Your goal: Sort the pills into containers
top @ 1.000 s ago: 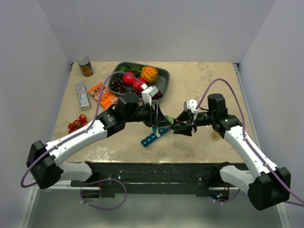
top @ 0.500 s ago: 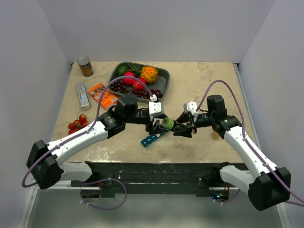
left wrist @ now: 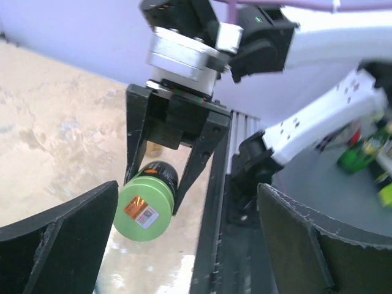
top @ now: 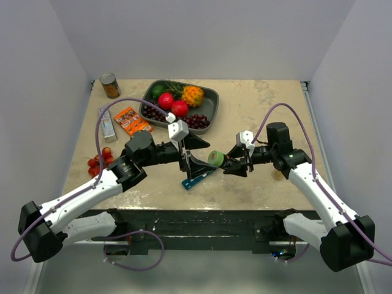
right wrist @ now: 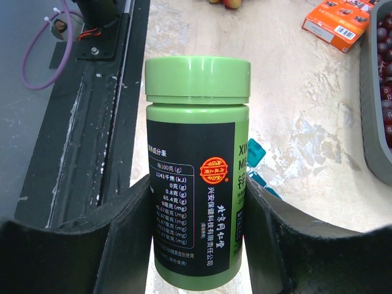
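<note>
Pill organizer point(top: 195, 179): teal strip, flat on table point(top: 269, 104) near the front edge.
Fruit tray point(top: 212, 104): at the far side, well apart from strip.
Left gripper point(left wrist: 187, 208): spread wide, holding nothing, over the strip.
Right gripper point(right wrist: 197, 184): clamped around green bottle point(right wrist: 197, 79), capped, off the table, just beside strip.

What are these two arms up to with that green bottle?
The right gripper is holding a green pill bottle in the air above the table, with its cap on. The left gripper is open and empty, facing the bottle's cap end without touching it. The teal pill organizer lies on the table just below them. Whether any pills are in it can't be made out.
</note>
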Controlling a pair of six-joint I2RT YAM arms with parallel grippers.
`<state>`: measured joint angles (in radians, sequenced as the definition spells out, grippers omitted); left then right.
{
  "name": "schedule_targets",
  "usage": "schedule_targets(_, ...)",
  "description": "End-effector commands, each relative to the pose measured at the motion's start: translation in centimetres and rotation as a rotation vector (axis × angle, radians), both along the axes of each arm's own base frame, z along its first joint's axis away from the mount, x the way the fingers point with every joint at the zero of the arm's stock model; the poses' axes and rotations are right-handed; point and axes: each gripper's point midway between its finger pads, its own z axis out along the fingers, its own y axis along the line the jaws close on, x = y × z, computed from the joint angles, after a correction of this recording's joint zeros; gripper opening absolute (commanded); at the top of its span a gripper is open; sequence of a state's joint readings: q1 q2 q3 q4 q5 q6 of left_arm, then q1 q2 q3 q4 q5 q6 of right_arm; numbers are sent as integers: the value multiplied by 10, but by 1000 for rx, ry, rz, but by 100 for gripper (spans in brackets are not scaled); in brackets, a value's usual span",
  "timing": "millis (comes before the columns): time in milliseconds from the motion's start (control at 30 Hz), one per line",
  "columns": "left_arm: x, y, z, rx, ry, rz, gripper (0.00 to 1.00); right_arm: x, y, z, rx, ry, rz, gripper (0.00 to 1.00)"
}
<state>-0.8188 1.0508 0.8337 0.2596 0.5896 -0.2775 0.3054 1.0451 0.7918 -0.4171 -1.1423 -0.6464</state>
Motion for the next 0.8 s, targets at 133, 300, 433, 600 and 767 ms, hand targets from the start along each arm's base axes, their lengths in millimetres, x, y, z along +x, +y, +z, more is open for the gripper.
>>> schedule_targets(133,25,-1,4,-102,680,233,100,6,2,14,25,-65,0,0)
schedule_targets(300,34,-10,0,-55,775,346,100,8,2,13,21,-60,-6,0)
schedule_targets(433,33,-15,-8,-15,784,358,100,8,2,13,21,-58,-7,0)
schedule_targets(600,29,-22,-26,63,778,354,99,9,1,12,19,-59,-11,0)
schedule_targets(767,30,-22,-44,144,771,376,91,9,2,12,20,-56,-10,0)
